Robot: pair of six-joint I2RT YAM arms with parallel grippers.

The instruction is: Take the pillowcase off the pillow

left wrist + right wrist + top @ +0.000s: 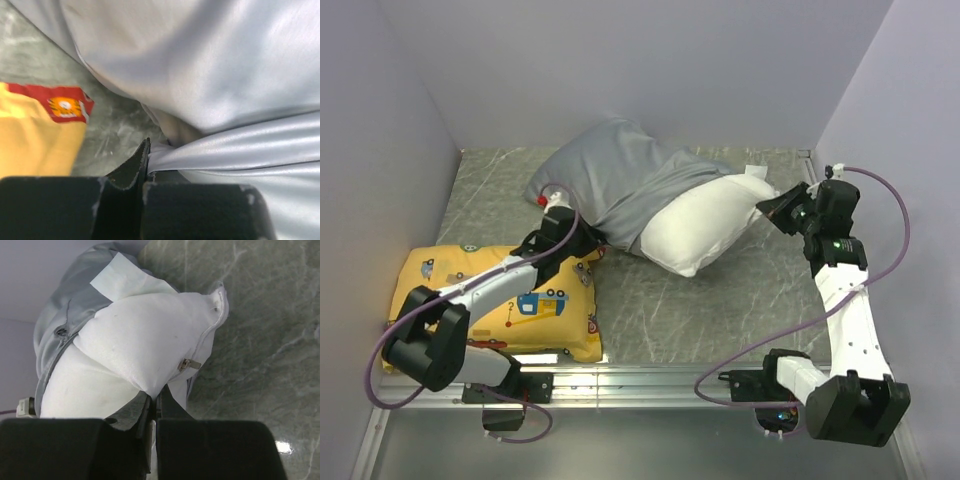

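From the overhead view, the far half of the pillow (pixel 705 225) is swallowed by the pillowcase (pixel 620 180), so I only get its white near end, poking out toward the right. The grey cover bunches up at the back of the table (pixel 720 300), and I can't make out where its closed end lies under the folds. My left arm crosses the yellow print pillow (pixel 500 300) and hides part of its top edge. The left gripper (pixel 560 215) is hard to read from up here, because its tips are tucked against the grey cloth. On the left wrist camera, the pillowcase (pixel 200 75) fills about half the frame and runs off the top and right. A corner of the yellow print pillow (pixel 35 140) is cut off at the left. Here the left gripper (pixel 147 165) is clamped tight, with a pulled fold of grey fabric pinched between the fingers. On the right wrist camera, the right gripper (pixel 155 405) is closed hard on a corner of the pillow (pixel 145 345). White cloth is nipped between the fingers, and a small zipper pull (pixel 187 364) sits just above them. The pillowcase (pixel 60 325) shows behind.
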